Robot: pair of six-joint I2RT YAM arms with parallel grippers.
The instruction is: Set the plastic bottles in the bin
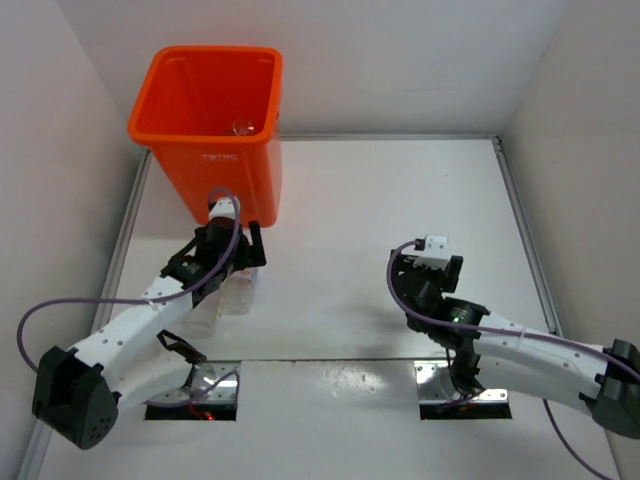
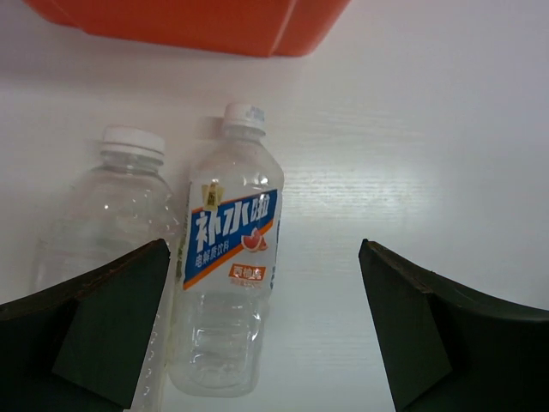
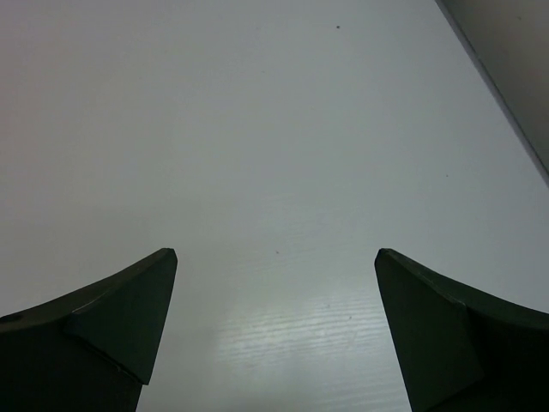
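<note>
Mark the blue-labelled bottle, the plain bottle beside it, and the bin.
blue-labelled bottle [image 2: 230,242]: left wrist view, on its label.
plain bottle [image 2: 105,213]: left wrist view, on its clear body.
bin [image 1: 205,180]: top external view, on its front wall.

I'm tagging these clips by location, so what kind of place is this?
Likely a robot lab test cell: two arms bolted to a white table, plain white walls closing it in, an orange bin and plastic bottles as props.
</note>
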